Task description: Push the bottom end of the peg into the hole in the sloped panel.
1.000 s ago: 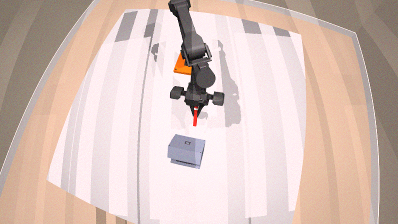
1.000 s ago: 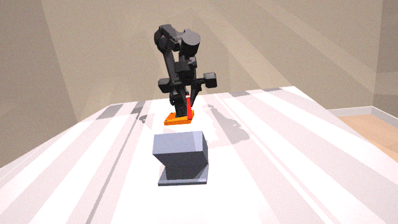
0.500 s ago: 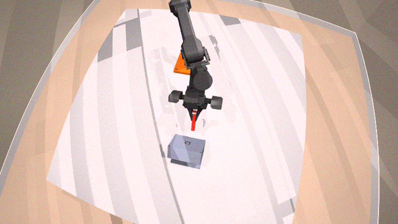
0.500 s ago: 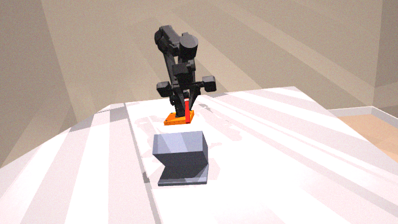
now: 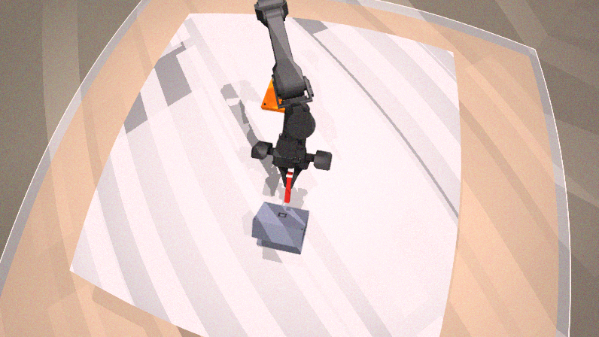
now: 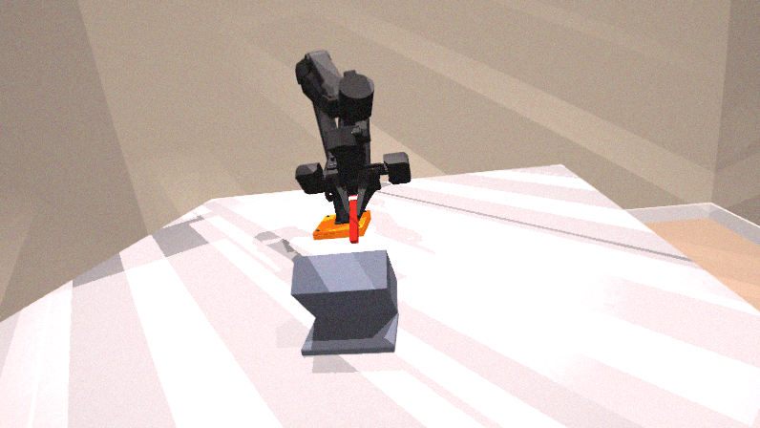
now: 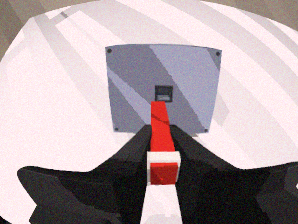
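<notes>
Pinching square red peg (image 7: 161, 137), fingers nearly closed, above matte grey panel (image 7: 136, 83)

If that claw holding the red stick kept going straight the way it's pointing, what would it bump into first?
The gripper is shut on the red peg, which leads. Its tip would likely reach the grey sloped panel first, at or just below the small square hole. In the top view the tip seems just short of the panel; depth is uncertain.
</notes>
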Robot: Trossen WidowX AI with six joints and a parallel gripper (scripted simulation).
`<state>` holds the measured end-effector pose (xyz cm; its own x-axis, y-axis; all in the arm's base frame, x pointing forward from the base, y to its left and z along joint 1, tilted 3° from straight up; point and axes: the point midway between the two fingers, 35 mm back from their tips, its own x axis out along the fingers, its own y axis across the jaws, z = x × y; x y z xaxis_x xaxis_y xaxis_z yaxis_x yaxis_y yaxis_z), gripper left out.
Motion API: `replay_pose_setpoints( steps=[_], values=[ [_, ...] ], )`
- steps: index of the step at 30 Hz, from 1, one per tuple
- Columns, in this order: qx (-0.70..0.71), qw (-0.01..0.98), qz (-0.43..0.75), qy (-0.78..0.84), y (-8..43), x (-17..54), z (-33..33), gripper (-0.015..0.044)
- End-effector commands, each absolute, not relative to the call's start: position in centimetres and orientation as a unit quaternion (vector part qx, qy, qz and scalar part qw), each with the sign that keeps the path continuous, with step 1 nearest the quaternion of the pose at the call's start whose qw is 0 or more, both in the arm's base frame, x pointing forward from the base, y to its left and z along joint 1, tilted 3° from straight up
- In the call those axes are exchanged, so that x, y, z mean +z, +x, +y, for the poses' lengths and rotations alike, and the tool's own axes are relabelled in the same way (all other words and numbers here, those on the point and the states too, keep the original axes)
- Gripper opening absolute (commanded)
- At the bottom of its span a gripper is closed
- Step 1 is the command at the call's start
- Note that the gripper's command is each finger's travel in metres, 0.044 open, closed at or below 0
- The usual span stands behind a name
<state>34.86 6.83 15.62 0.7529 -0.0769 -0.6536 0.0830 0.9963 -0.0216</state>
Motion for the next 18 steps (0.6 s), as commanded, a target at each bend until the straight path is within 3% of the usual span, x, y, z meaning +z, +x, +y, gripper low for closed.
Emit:
replay_pose_setpoints(
  steps=[1, 18],
  values=[
    [-0.048, 0.938, 0.344, 0.0, 35.05, 15.02, 6.44, 0.0],
    [-0.051, 0.943, 0.328, 0.001, 35.46, 14.41, 6.03, 0.0]
  ],
)
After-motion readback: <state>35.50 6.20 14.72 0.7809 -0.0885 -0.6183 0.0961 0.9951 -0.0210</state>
